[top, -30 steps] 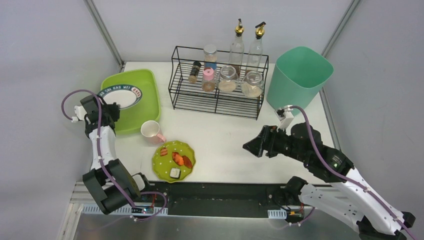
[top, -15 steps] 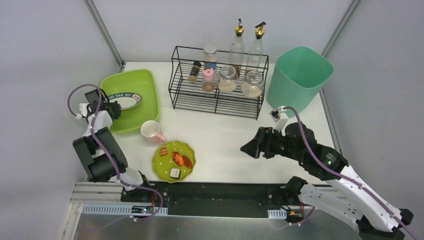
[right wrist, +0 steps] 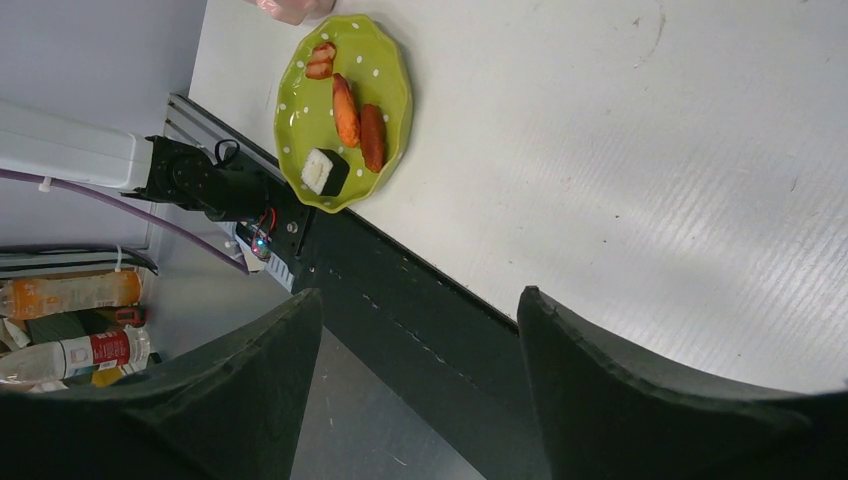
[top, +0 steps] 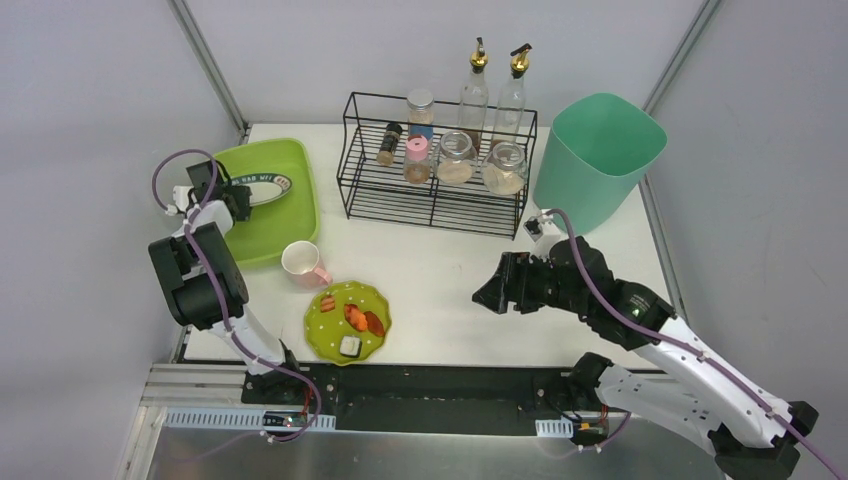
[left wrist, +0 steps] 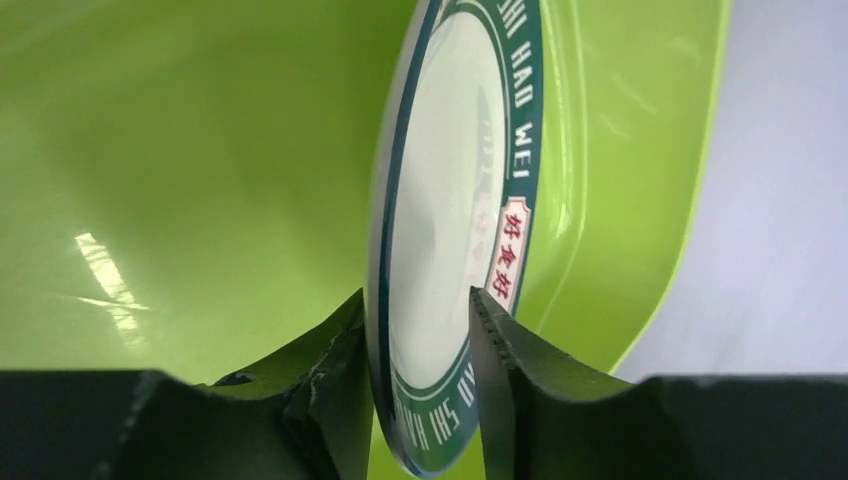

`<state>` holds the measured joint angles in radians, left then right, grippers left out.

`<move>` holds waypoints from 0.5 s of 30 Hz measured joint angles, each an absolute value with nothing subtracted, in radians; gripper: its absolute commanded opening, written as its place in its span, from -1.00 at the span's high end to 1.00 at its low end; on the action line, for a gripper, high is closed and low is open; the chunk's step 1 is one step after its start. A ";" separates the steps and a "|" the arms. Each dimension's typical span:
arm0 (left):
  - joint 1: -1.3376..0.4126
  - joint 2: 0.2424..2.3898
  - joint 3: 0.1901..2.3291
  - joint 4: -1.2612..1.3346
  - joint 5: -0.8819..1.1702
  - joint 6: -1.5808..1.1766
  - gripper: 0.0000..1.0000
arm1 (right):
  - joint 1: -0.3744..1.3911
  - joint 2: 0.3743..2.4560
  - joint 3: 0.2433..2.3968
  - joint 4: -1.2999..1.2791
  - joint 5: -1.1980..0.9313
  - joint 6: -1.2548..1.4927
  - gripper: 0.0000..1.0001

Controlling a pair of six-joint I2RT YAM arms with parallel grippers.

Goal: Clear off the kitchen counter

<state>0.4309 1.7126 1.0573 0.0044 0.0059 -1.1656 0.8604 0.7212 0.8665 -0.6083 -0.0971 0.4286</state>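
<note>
A white plate with a dark green lettered rim (top: 262,186) (left wrist: 440,200) stands tilted on its edge inside the lime-green tub (top: 270,225) (left wrist: 200,150). My left gripper (top: 232,196) (left wrist: 415,300) straddles its near rim, open, with a gap between the right finger and the plate's face. On the white kitchen counter (top: 440,270) (right wrist: 620,150) lie a pink cup (top: 303,264) and a green dotted plate (top: 347,321) (right wrist: 345,110) with bits of food. My right gripper (top: 487,296) (right wrist: 420,295) hovers open and empty over the counter's front edge, right of that plate.
A black wire rack (top: 437,205) with jars and two bottles stands at the back middle. A teal bin (top: 598,150) sits at the back right. The black front rail (right wrist: 400,300) runs under the right gripper.
The left arm has swung back and carried the plate deeper into the tub, and its jaws have parted from the rim. The right gripper has drifted slightly left.
</note>
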 measured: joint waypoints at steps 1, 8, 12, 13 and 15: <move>0.423 1.719 1.071 0.006 0.001 -1.165 0.06 | 0.860 0.723 0.864 -0.604 -0.098 0.429 -0.50; 0.386 1.763 1.150 0.024 -0.012 -1.158 -0.44 | 0.860 0.725 0.852 -0.594 -0.110 0.429 -0.52; 0.385 1.779 1.171 0.013 -0.014 -1.152 -0.67 | 0.860 0.714 0.852 -0.594 -0.110 0.430 -0.53; 0.385 1.785 1.180 0.009 -0.014 -1.151 -0.71 | 0.860 0.712 0.852 -0.594 -0.110 0.430 -0.53; 0.385 1.796 1.195 0.002 -0.013 -1.148 -0.78 | 0.860 0.708 0.849 -0.592 -0.110 0.433 -0.53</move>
<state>0.3855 1.7962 1.1950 0.0025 -0.0132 -1.1481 0.8604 0.7082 0.8490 -0.5919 -0.1101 0.4328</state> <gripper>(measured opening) 0.844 0.763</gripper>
